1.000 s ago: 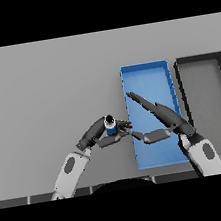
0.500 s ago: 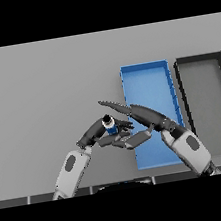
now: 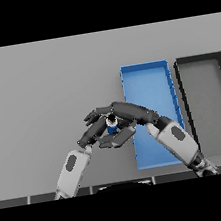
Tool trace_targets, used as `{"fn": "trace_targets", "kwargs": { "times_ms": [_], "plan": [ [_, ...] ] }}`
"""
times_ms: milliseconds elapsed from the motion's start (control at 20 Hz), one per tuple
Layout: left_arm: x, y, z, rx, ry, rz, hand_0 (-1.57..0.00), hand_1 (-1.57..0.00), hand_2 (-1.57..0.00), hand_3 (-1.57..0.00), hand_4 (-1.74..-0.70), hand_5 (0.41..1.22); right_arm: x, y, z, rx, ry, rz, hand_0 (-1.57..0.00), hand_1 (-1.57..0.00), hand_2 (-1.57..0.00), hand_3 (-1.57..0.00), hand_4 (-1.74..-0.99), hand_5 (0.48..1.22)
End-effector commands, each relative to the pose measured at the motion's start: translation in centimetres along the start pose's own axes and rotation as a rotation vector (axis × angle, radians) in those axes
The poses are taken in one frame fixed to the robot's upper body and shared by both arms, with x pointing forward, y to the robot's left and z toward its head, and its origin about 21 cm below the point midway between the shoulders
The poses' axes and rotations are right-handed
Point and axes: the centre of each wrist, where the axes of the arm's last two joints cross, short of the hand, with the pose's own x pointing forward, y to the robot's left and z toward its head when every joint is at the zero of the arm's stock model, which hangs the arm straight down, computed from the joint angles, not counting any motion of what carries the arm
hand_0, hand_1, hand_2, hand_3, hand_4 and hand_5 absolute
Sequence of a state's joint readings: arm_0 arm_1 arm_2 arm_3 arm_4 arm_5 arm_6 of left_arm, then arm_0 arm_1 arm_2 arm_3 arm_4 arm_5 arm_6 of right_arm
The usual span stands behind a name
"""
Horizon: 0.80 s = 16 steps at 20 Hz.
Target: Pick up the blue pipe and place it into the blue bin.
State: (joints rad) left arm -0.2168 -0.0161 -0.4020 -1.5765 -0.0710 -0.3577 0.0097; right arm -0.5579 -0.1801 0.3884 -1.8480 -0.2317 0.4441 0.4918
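The blue pipe (image 3: pixel 112 126) is held above the grey table (image 3: pixel 39 93) near its front edge, just off the blue bin's (image 3: pixel 143 66) left wall. Only its dark top end and a short blue length show, so its long axis appears upright, pointing toward the camera. Both hands meet at it. The left hand (image 3: pixel 93 132) reaches in from the lower left, fingers curled against the pipe's left side. The right hand (image 3: pixel 125 111) arches over from the right, fingers curved above and beyond the pipe, thumb below it. Which hand bears the load cannot be told. The bin lies directly to the pipe's right, so the transfer judged necessary is a short rightward carry over the left wall.

Count: one pipe, one blue bin, one dark bin (image 3: pixel 199 60), two hands.
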Motion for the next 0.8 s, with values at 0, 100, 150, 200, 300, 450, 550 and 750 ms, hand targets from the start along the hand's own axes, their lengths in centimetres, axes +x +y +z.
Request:
{"fn": "trace_targets", "kwargs": {
  "times_ms": [0, 100, 150, 200, 300, 450, 550, 750],
  "plan": [
    [-0.2, 0.1, 0.3, 0.003, 0.021, -0.014, -1.57, -1.57, -1.57, -1.57, -1.59, 1.221, 0.2, 0.1, -0.3, 0.004, -0.024, -0.013, -0.7, -0.7, -0.74, -0.6, -1.406, 0.5],
    [-0.2, -0.2, 0.4, 0.013, 0.029, -0.022, -1.57, -1.57, -1.57, -1.57, -1.64, 1.221, 0.5, 0.2, -0.8, 0.005, -0.016, -0.023, -1.01, -1.02, -1.04, -0.87, -1.514, 0.55],
    [-0.3, 0.0, 0.2, 0.01, 0.019, -0.017, -1.57, -1.57, -1.57, -1.51, -1.66, 1.221, 0.3, 0.7, -0.9, 0.014, -0.032, -0.041, -1.13, -1.13, -1.15, -0.95, -1.551, 0.596],
    [-0.1, 0.1, 0.3, 0.01, -0.008, 0.009, -1.57, -1.57, -1.57, -1.52, -1.68, 1.221, 0.3, 0.6, -1.2, 0.01, -0.034, -0.057, -1.22, -1.22, -1.23, -1.02, -1.581, 0.65],
    [0.0, -0.1, 0.0, 0.004, -0.024, 0.04, -1.57, -1.57, -1.57, -1.5, -1.7, 1.221, 0.0, 1.1, -1.6, 0.016, -0.075, -0.084, -1.34, -1.34, -1.35, -1.19, -1.628, 0.856],
    [0.0, 0.1, -0.3, -0.002, -0.019, 0.044, -1.57, -1.57, -1.57, -1.44, -1.72, 1.221, 0.0, 1.0, -1.1, 0.0, -0.09, -0.054, -1.45, -1.45, -1.46, -1.36, -1.68, 1.034],
    [0.2, -0.1, 0.0, -0.005, -0.029, 0.041, -1.57, -1.57, -1.57, -1.44, -1.73, 1.221, 0.2, 1.2, -1.3, 0.015, -0.114, -0.044, -1.5, -1.5, -1.5, -1.43, -1.702, 1.101],
    [0.5, 0.1, 0.2, 0.01, -0.008, 0.016, -1.57, -1.57, -1.57, -1.42, -1.73, 1.221, -0.3, 1.4, -1.4, -0.024, -0.159, -0.079, -1.54, -1.54, -1.54, -1.52, -1.725, 1.172]
  ]
}}
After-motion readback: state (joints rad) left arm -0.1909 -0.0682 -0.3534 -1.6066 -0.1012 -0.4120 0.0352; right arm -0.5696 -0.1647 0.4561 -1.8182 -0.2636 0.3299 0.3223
